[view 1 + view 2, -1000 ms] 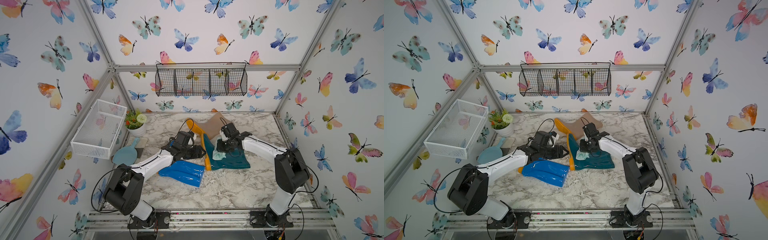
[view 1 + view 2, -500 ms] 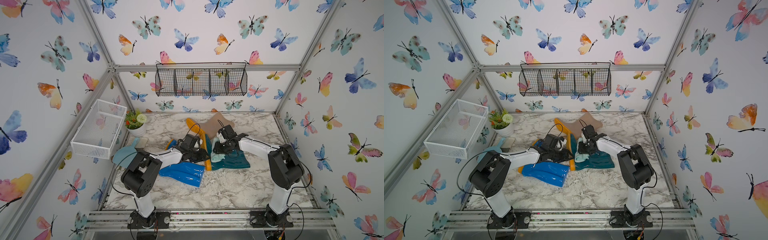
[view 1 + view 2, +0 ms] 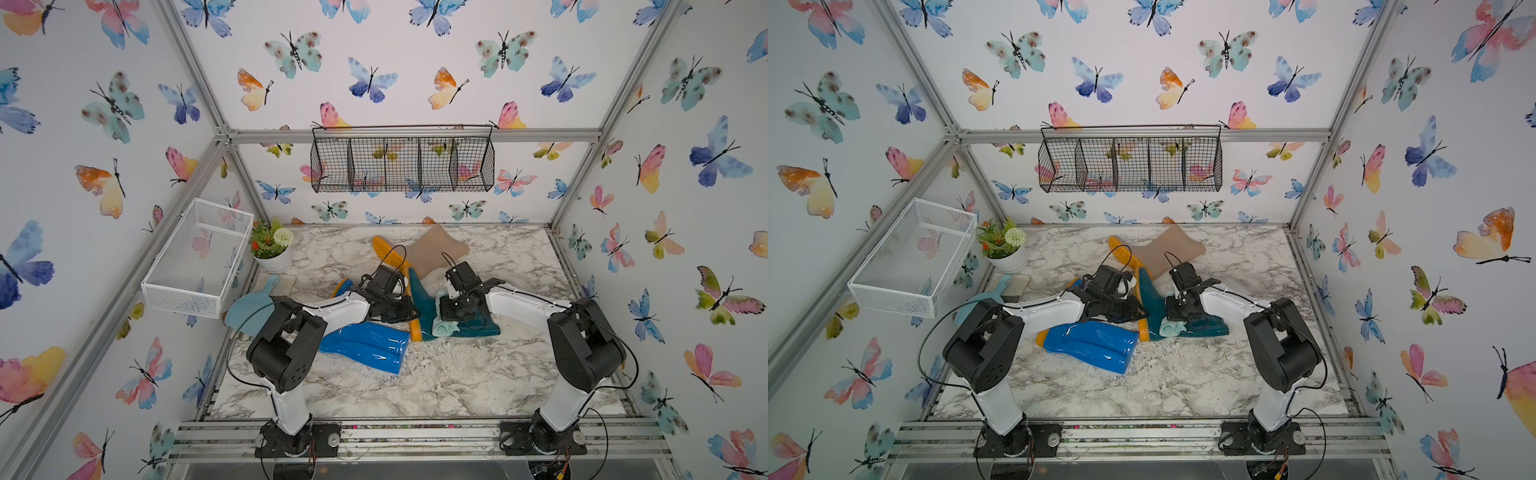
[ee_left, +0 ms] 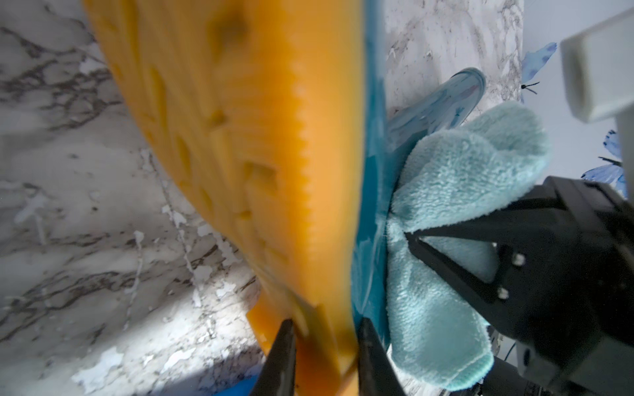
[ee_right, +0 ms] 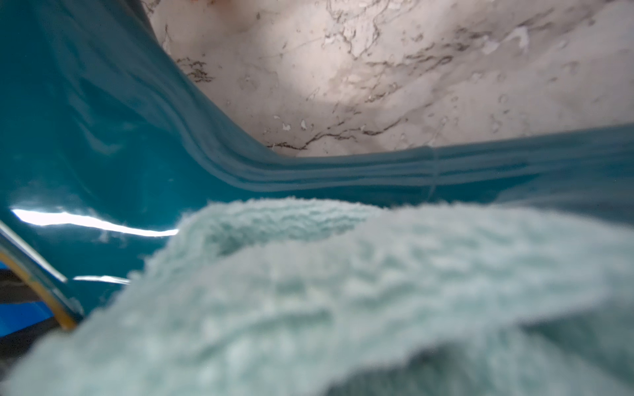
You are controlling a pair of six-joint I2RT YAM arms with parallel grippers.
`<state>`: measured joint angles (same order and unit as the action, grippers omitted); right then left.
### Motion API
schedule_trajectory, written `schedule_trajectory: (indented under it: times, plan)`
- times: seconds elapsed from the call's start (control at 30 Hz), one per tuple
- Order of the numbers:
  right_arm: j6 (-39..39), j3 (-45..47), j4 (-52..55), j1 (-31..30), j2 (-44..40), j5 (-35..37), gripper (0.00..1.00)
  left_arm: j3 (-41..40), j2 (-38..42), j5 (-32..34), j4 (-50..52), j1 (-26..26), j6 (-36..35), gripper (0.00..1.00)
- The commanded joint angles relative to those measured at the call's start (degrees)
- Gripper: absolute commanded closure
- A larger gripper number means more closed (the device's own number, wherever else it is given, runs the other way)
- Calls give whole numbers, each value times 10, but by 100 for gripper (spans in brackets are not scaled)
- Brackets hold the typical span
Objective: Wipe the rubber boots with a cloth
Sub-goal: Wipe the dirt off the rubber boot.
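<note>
Currently both arms meet at the teal boot, which lies on its side mid-table on the marble top, orange sole turned toward the left arm

Left pincer: jaws drawn narrow. One finger sits on the tread face of the sole, its partner against the teal side. I read this as a grip on the sole's edge

Right pincer: jaws closed tight, with a fold of the cloth pinched between the tips. Cloth bunches out on either side of those tips and presses on the glossy teal upper, just beside the sole and across it from the left pincer

From the right wrist camera I see fuzzy pile filling the foreground, with the teal rubber directly behind it, touching

In both top views the cloth sits under the right pincer at the bend of the boot, spilling toward the near edge

Blue boot lies flat by the left arm and beige boot toward the back wall, both apart from the cloth
</note>
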<state>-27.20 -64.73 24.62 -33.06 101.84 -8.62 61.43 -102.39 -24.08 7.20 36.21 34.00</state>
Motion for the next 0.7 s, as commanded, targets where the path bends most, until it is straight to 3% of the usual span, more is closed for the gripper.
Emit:
schedule_trajectory:
  times: [0.0,0.17,0.43,0.57,0.6,0.67]
  plan:
    - [3,-62,-11,-6,45,-48,98,3,-10,31,38,10,-40,86]
    - [47,-110,-8,-9,62,-100,97,44,-15,43,102,13,-88,91]
    - [103,-78,43,14,35,-86,97,76,-10,35,161,14,-135,89]
    - [86,-51,39,15,9,-78,97,67,-8,40,139,13,-96,44]
    - [81,-45,40,15,5,-73,98,62,-9,33,122,13,-76,35]
    - [74,-33,42,15,-1,-64,98,47,-15,9,76,14,-36,26]
